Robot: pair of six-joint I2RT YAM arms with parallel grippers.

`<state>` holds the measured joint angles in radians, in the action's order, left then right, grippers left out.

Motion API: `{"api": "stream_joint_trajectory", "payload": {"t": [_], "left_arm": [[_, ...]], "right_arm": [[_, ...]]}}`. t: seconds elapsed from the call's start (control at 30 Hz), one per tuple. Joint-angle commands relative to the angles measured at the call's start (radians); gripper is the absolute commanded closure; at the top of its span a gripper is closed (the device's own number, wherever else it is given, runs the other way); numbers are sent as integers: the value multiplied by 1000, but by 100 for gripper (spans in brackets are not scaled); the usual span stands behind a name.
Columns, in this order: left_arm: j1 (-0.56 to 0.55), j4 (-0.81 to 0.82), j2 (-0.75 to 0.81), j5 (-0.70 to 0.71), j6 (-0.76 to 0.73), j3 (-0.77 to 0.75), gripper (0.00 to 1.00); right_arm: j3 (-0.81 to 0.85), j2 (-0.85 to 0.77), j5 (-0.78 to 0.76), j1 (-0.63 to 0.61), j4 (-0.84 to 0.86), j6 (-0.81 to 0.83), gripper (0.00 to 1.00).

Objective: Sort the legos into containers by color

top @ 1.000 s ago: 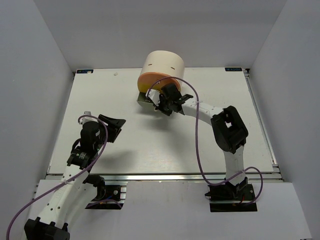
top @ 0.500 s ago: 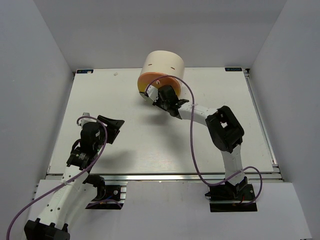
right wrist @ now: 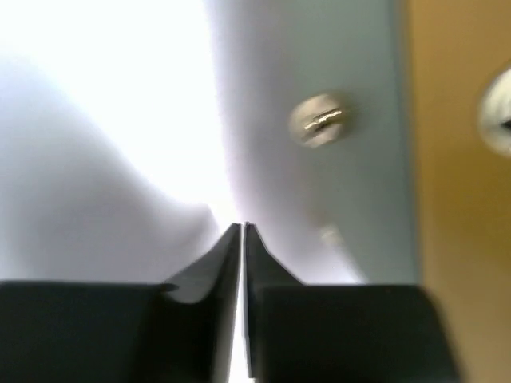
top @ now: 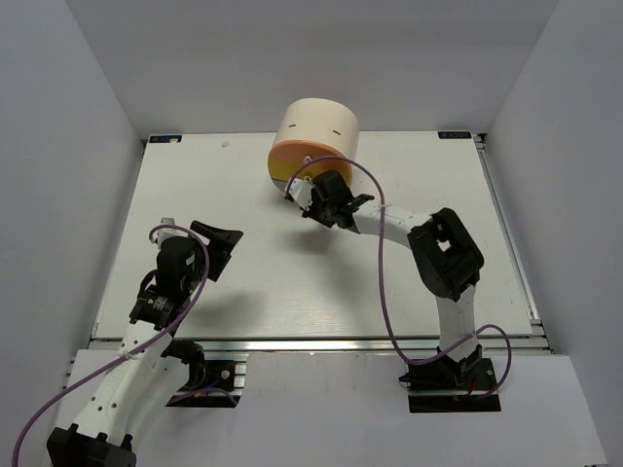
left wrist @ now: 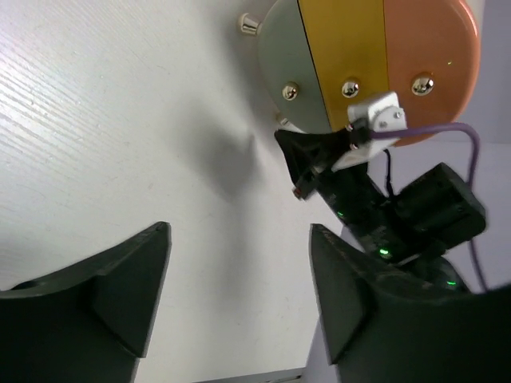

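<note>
No legos show in any view. The cream drum cabinet (top: 319, 125) stands at the back middle of the table. In the left wrist view its drawers show side by side: a grey-green drawer (left wrist: 281, 56), a yellow drawer (left wrist: 345, 40) and an orange drawer (left wrist: 431, 48), each with a small round knob. My right gripper (top: 313, 209) is shut and empty, just in front of the drum's base; it also shows in the left wrist view (left wrist: 299, 179). In the right wrist view its closed tips (right wrist: 242, 231) point below the grey-green drawer's knob (right wrist: 319, 120). My left gripper (top: 222, 251) is open and empty over the table at the left.
The white table (top: 243, 195) lies between white walls on three sides. A purple cable (top: 380, 263) loops along the right arm. A metal rail (top: 321, 342) runs along the table's near edge.
A grey drawer that stuck out at the drum's lower left is now pushed in. My right gripper moved toward the drum, then back a little. The left arm barely moved.
</note>
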<state>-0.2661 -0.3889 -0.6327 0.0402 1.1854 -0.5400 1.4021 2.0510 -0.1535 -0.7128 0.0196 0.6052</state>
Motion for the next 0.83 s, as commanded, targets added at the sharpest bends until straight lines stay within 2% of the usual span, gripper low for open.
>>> {"api": "stream_joint_trajectory", "payload": {"t": [0.0, 0.07, 0.13, 0.17, 0.33, 0.53, 0.8], "left_arm": [[-4, 13, 21, -2, -50, -38, 13], [-4, 41, 31, -8, -66, -31, 4], [-4, 65, 45, -19, -86, -25, 2], [-4, 87, 48, -26, -96, -20, 2], [-4, 182, 44, -86, -145, -18, 2], [-4, 234, -16, -171, -250, -76, 2], [-4, 239, -50, -198, -348, -143, 2]], "right_arm": [[15, -179, 383, 12, -317, -19, 88], [-2, -267, 542, 18, -372, -68, 61], [-2, -337, 653, 26, -460, -149, 19], [-11, -357, 666, 32, -466, -182, 11], [-6, -463, 667, 55, -467, -372, 11], [-3, -555, 596, 93, -434, -498, 11], [-103, -633, 539, 122, -356, -512, 11]]}}
